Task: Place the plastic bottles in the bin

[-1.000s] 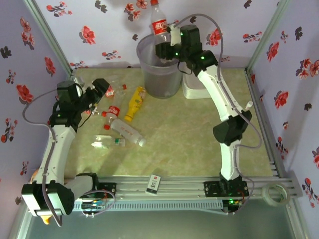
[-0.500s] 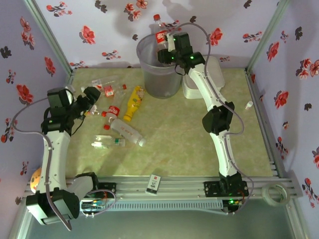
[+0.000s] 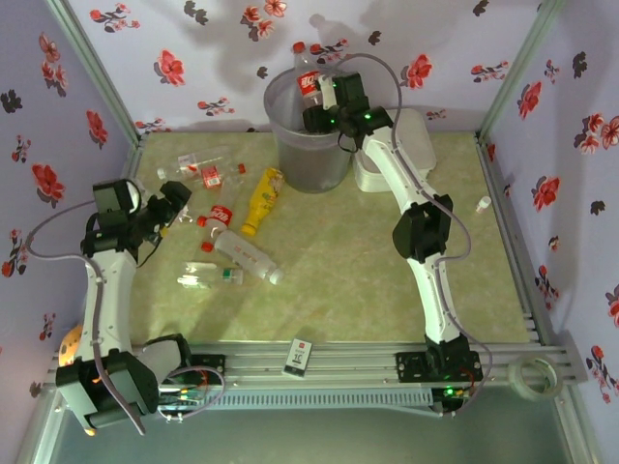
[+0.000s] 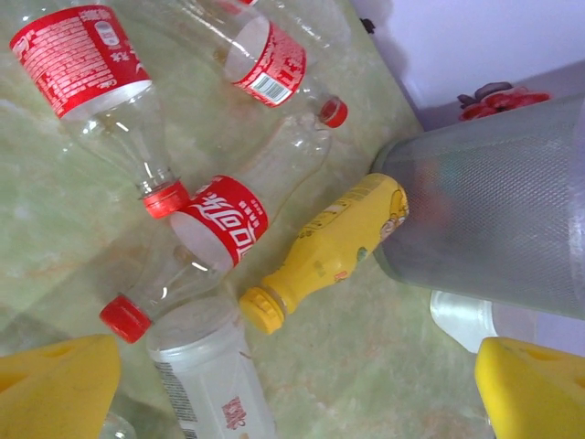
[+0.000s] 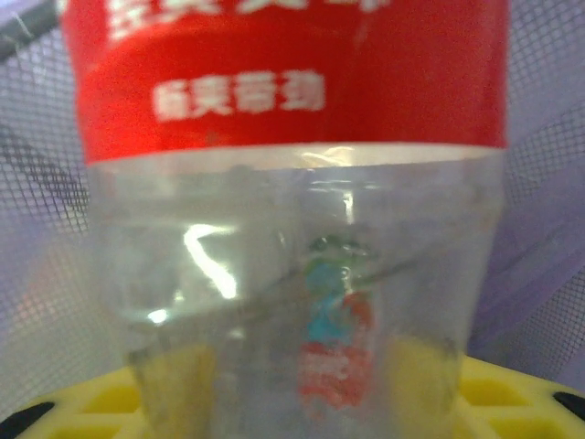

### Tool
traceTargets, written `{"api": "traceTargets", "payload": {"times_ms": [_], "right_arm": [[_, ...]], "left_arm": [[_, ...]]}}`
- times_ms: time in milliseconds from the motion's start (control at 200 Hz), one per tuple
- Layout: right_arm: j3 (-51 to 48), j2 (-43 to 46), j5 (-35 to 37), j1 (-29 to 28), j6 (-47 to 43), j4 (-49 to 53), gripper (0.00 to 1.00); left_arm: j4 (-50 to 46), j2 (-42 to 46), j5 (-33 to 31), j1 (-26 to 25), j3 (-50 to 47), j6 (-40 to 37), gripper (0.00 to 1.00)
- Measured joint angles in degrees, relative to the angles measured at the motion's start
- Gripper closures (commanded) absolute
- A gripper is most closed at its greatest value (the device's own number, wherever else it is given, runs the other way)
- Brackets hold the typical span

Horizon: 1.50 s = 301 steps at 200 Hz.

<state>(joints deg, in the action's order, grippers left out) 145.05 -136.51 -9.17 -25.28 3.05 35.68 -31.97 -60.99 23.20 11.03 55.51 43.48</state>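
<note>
1. While the right gripper (image 3: 324,97) hangs over the bin (image 3: 309,159) at the back of the table (image 3: 368,271), a red-label bottle (image 3: 308,82) stands upright between its fingers. The red cap pokes up above the rim.
2. In the right wrist view that bottle (image 5: 292,274) is right up in the lens, red label on top and clear body below. Yellow fingers (image 5: 82,407) run along the bottom edge, and the bin's meshy wall (image 5: 37,183) is behind. Honestly, I can't tell if the jaws are pinching it or sitting loose around it.
3. The left gripper (image 3: 177,200) is out on the left side of the table, jaws spread wide with nothing between them. It's just beside the loose bottles.
4. The left wrist view has its yellow fingertips (image 4: 55,389) in the bottom corners and the pile laid out ahead.
5. Three clear red-label bottles (image 4: 228,229) lie on their sides there, all with red caps.
6. The yellow bottle (image 4: 334,247) lies on its side too. Its base is right up against the foot of the bin (image 4: 494,219) and its cap points back toward the gripper.
7. A whitish bottle (image 4: 215,375) lies just beside the yellow cap.
8. A smaller clear bottle (image 3: 208,278) lies nearer the arm bases.
9. Other stuff: a card (image 3: 300,358) on the front rail and a white box (image 3: 392,155) just right of the bin, partly behind the right arm.
</note>
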Motion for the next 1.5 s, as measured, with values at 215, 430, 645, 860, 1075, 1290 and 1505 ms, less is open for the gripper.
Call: {"api": "traceTargets", "payload": {"times_ms": [215,430,645,860,1075,1290,1505], "right_arm": [[0.00,0.00,0.00,0.00,-0.37,-0.81,0.26],[0.50,-0.02,0.00,0.00,-0.55,-0.94,0.22],[3.98,0.55,-0.48,-0.02,-0.44,-1.68,0.08],[3.82,4.52,-2.03,-0.55,-1.66,-1.33,0.07],[-10.10,20.85,-3.89,-0.66,-2.97,-1.90,0.07],[-31.50,40.44,-4.11,-0.66,-3.74,-4.61,0.07],[-47.80,51.87,-2.45,-0.66,-4.04,-4.02,0.08]], "left_arm": [[0.22,-0.94,0.00,0.42,-0.39,-0.44,0.00],[0.31,-1.97,-0.07,1.05,-0.52,-0.85,0.00],[0.87,-5.40,-2.99,1.40,-0.55,-2.29,0.00],[3.23,-13.35,-10.32,1.55,0.15,-3.45,0.00],[8.33,-23.85,-16.57,1.64,3.78,-3.26,0.00],[12.72,-34.62,-19.19,1.97,8.13,-2.91,0.00],[15.65,-43.10,-19.78,2.12,12.87,-1.88,0.03]]}}
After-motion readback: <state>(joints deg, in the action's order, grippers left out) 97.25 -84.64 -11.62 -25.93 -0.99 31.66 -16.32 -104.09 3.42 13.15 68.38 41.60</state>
